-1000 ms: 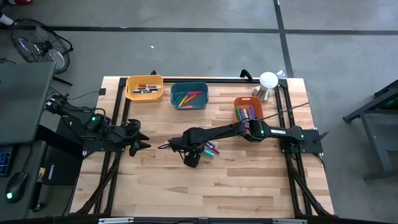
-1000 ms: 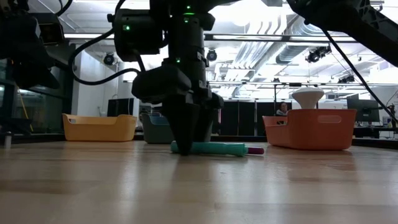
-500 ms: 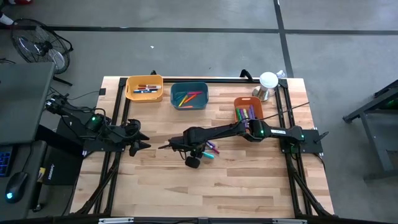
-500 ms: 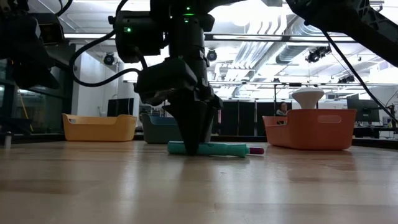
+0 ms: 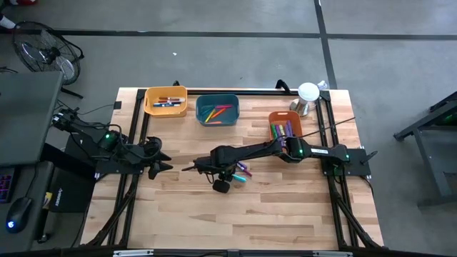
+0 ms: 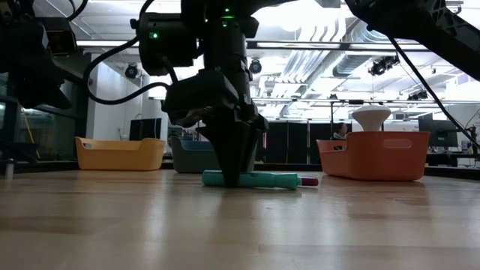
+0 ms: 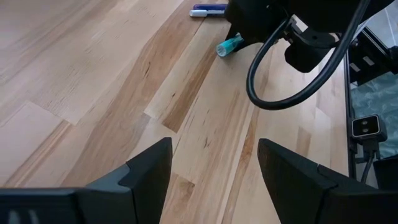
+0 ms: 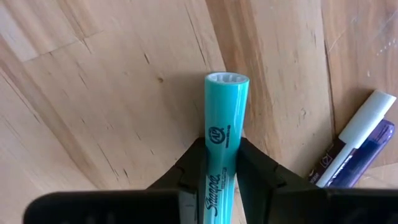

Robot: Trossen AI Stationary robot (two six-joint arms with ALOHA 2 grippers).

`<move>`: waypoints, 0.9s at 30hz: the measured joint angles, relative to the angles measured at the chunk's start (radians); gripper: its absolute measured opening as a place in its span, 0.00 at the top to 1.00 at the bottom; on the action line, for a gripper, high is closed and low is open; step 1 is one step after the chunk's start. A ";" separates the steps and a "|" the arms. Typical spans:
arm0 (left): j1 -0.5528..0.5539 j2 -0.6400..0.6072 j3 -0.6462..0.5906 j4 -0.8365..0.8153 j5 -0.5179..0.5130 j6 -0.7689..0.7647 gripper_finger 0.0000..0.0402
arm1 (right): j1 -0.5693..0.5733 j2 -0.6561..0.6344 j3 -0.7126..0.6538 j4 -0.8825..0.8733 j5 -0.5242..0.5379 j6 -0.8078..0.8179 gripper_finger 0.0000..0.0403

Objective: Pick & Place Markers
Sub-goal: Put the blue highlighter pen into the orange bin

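1. The right gripper [image 8: 222, 163] is down on the table [image 5: 285, 207] near its middle, its fingers [image 8: 186, 168] pinched on a teal marker [image 8: 224, 130] that lies flat on the wood. The grip looks to sit toward 1 end, with most of the barrel sticking out past the fingertips. Lifted like that, the marker could swing or droop and slide out.

2. A white marker [image 8: 364, 118] and a purple marker [image 8: 367, 152] lie just beside the teal one. If the gripper drags sideways instead of going straight up, it could knock them rolling across the table.

3. In the low view the fingertips look to touch the wood. Any further push down could scrape the surface or jam the round barrel out of the pinch.

4. 3 bins stand along the far edge: a yellow bin [image 5: 166, 101], a teal bin [image 5: 217, 109] and an orange bin [image 5: 285, 126], each already holding markers. A release too high or off centre could bounce the marker off a rim.

5. The left gripper [image 7: 214, 168] waits with its fingers spread wide at the left side of the table, holding nothing. It is close to the right arm, so a clash looks possible if it moves in.
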 joint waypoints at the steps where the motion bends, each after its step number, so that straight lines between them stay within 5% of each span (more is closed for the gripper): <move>1: 0.000 0.000 0.000 0.000 0.000 0.000 0.42 | 0.000 0.000 0.000 0.002 0.000 0.000 0.86; 27: 0.000 0.000 0.000 -0.002 -0.009 -0.003 0.42 | -0.046 -0.287 0.002 -0.064 0.141 0.028 0.87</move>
